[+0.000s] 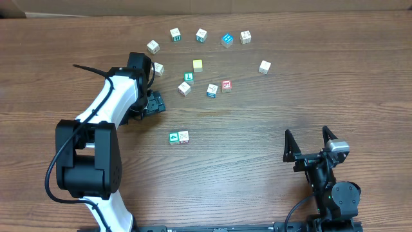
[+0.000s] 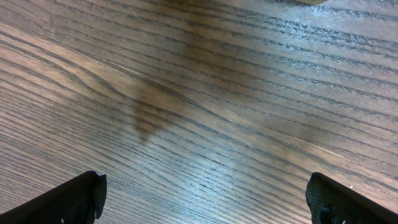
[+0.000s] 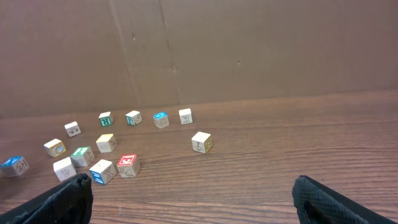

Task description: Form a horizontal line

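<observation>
Left gripper: my left gripper is released, its fingers spread wide at the lower corners of the wrist view, with nothing between them.
Beneath it: only the bare wood grain of the desk. A pale sliver shows at the top edge of that view, too cropped to name.
Left gripper's place: on the left half of the desk, roughly midway between the far and near edges, just off the left end of the cube cluster.
Right gripper: my right gripper is released too, empty, fingers apart. It stands close to the near edge on the right half, well apart from every cube.
Line so far: the green cube with a white mark and the white cube sit side by side, touching, in a short row parallel to the near edge. They lie around the desk's middle, apart from my left gripper, to its right and closer to the near edge.
Green "L" cube: in the loose cluster toward the far edge, just on the near side of the yellow cube.
Red-faced cube: in the same cluster, right of the "L", just beside a blue-sided cube.
Blue cube: in the arc of cubes closest to the far edge.
</observation>
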Available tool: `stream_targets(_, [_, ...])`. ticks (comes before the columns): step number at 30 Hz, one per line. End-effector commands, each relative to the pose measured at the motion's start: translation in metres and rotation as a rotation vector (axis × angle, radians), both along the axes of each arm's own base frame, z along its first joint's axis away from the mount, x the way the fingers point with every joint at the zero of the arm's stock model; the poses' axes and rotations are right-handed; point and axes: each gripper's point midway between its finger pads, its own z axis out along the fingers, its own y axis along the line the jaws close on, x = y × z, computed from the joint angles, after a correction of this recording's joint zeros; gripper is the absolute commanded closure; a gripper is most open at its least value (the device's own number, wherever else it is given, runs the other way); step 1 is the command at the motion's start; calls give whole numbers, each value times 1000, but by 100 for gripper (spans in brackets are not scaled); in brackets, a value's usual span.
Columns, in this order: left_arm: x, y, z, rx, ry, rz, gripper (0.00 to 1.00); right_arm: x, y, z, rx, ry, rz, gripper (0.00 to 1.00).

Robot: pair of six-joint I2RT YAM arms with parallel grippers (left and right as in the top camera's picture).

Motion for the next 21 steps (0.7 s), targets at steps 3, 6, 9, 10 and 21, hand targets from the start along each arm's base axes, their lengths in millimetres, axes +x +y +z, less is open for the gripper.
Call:
stream_targets(3, [-3, 2, -5, 14, 15, 2, 0, 0, -1, -1, -8, -7, -7, 0])
stream_targets(6, [-3, 2, -5, 14, 15, 2, 1, 0, -1, -1, -9, -7, -6, 0])
stream_targets(9, [-3, 2, -5, 14, 15, 2, 0, 0, -1, -1, -8, -7, -6, 0])
stream_targets(10, [-3, 2, -5, 14, 15, 2, 0, 0, -1, -1, -9, -7, -7, 0])
stream_targets(21, [-3, 2, -5, 14, 15, 2, 1, 1, -6, 10, 15, -49, -35, 0])
